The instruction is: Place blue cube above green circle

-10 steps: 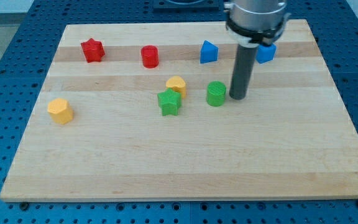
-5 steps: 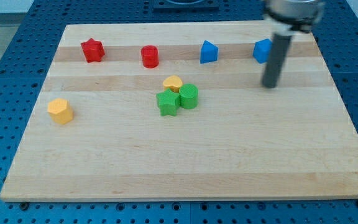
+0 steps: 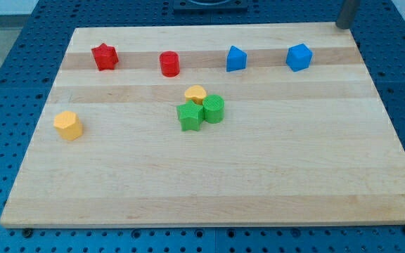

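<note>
The blue cube (image 3: 299, 57) sits near the view's top right of the wooden board (image 3: 209, 176). The green circle block (image 3: 214, 108) lies near the board's middle, touching a green star (image 3: 190, 116) on its left and a yellow heart-shaped block (image 3: 196, 94) just above. My rod shows only at the view's top right corner; my tip (image 3: 344, 25) is at the board's top edge, above and to the right of the blue cube, apart from it.
A red star (image 3: 105, 56) and a red cylinder (image 3: 169, 64) sit along the top left. A second blue block (image 3: 236, 58) with a pointed top lies left of the blue cube. A yellow hexagon block (image 3: 68, 125) sits at the left.
The rod pushed the green circle left against the green star and yellow block, then moved right and up past the blue cube to the top right corner.
</note>
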### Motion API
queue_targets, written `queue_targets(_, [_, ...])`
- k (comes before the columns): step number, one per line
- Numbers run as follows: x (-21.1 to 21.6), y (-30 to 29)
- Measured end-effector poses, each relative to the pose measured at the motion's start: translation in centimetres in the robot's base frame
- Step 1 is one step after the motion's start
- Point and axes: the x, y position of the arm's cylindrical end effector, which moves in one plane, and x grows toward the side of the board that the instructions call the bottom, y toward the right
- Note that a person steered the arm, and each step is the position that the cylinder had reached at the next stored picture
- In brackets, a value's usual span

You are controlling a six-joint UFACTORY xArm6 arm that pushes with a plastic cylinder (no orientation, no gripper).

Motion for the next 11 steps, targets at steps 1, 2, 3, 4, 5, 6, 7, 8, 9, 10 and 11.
queue_targets(1, [4.2,-0.6])
queue_targets(2, [7.1,-5.1])
queue_targets(3, [9.8,-11.9])
queue_targets(4, [11.8,-19.5])
queue_targets(5, [12.9,-21.7])
queue_targets(6, [11.4,-18.3])
queue_targets(7, [8.3,-18.2])
queue_targets(8, [8.0,-23.3])
queue_targets(9, [11.2,-28.2])
queue_targets(10, [15.7,-28.6])
queue_targets(11, [16.1,-28.5])
